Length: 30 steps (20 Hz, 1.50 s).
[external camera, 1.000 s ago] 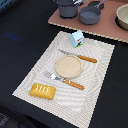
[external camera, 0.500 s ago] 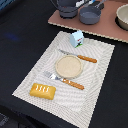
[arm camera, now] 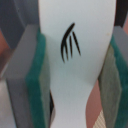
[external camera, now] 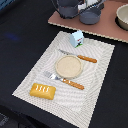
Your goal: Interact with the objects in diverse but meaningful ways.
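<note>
1. Fish first: the end effector (arm camera: 70,75) is closed on the white fish-shaped piece (arm camera: 75,65), green pads (arm camera: 37,75) pressing both flanks, filling the middle of the wrist frame.
2. Its long axis runs top to bottom there; can't tell which end is the head.
3. My take: keep the squeeze steady and lower it straight so it doesn't twist.
4. Exterior view, top centre: grey two-handled pot (external camera: 90,17) on the counter (external camera: 107,25).
5. Mid-frame: white-blue-green carton (external camera: 77,38); lower left: golden scored bread loaf (external camera: 43,90).

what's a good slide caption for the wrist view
White fish-shaped piece with black fin marks, between the gripper's green-padded fingers.
</note>
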Tool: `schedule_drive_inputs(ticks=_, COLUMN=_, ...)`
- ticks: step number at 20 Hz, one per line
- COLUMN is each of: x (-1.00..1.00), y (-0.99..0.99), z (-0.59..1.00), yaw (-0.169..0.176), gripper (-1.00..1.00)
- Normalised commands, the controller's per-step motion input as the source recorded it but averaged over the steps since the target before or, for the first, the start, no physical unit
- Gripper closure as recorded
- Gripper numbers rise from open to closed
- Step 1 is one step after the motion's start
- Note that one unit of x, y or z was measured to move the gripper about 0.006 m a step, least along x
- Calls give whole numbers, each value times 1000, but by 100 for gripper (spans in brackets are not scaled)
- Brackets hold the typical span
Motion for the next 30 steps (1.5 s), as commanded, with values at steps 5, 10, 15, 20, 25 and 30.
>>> schedule_drive_inputs(ticks=5, x=330, y=433, z=338, yaw=-32, gripper=-100)
schedule_drive_inputs(ticks=10, x=346, y=413, z=721, yaw=-44, gripper=-100)
schedule_drive_inputs(ticks=15, x=291, y=342, z=971, yaw=-57, gripper=-100)
schedule_drive_inputs(ticks=20, x=249, y=90, z=951, yaw=-73, gripper=-100)
schedule_drive_inputs(ticks=25, x=475, y=-239, z=550, yaw=-131, gripper=-100)
schedule_drive_inputs(ticks=30, x=571, y=-380, z=219, yaw=-163, gripper=-100)
